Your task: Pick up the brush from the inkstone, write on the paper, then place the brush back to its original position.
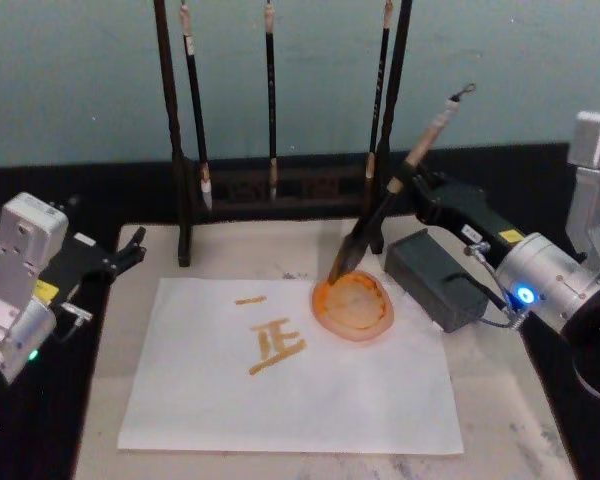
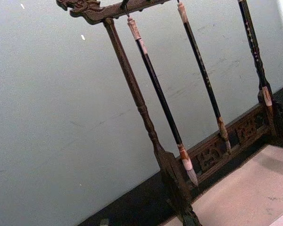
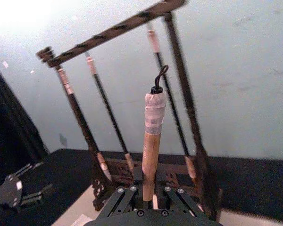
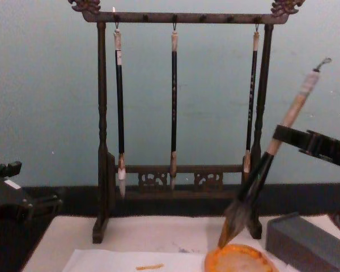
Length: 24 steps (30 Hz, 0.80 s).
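Now the right gripper (image 1: 401, 186) clamps one brush (image 1: 366, 236) in its fingers; left gripper (image 1: 130, 251) idles, fingers apart; three thin brushes (image 1: 271, 100) hang.

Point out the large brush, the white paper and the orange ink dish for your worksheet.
brush (image 1: 372, 225): head view, dark lower section.
paper (image 1: 280, 400): head view, bare lower area.
orange ink dish (image 1: 355, 336): head view, near rim.

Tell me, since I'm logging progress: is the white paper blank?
No, the paper bears orange strokes near its middle, plain in the head view.
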### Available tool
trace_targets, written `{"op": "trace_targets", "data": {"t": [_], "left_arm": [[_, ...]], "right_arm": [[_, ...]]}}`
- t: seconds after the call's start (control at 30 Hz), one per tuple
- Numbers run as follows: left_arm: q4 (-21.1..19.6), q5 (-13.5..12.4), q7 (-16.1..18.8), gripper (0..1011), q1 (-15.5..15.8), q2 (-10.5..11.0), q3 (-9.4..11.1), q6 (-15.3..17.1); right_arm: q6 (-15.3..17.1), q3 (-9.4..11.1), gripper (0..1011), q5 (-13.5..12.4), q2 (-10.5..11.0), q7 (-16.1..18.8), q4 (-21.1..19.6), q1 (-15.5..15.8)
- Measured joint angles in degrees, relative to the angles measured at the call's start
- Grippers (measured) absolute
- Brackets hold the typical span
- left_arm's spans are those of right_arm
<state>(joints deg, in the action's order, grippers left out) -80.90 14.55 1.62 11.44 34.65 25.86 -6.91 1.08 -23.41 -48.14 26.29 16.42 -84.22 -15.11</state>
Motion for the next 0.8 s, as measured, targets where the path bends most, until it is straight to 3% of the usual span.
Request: {"op": "trace_targets", "data": {"t": [0.07,0.1,0.43,0.8], "left_arm": [[0.0,0.0,0.0,1010,0.0,0.0,0.0,0.0],[0.0,0.0,0.0,1010,0.0,0.0,0.0,0.0],[0.0,0.0,0.0,1010,0.0,0.0,0.0,0.0],[0.0,0.0,0.0,1010,0.0,0.0,0.0,0.0]], "right_arm": [[-0.7,-0.9,161,2.7,0.1,0.6,-0.2,-0.7],[-0.7,-0.9,161,2.7,0.1,0.6,-0.2,-0.7],[-2.6,-4.6,161,11.6,-0.5,2.7,0.9,-3.8],[-3.7,-7.3,161,16.6,-2.8,6.0,3.7,-6.5]]}}
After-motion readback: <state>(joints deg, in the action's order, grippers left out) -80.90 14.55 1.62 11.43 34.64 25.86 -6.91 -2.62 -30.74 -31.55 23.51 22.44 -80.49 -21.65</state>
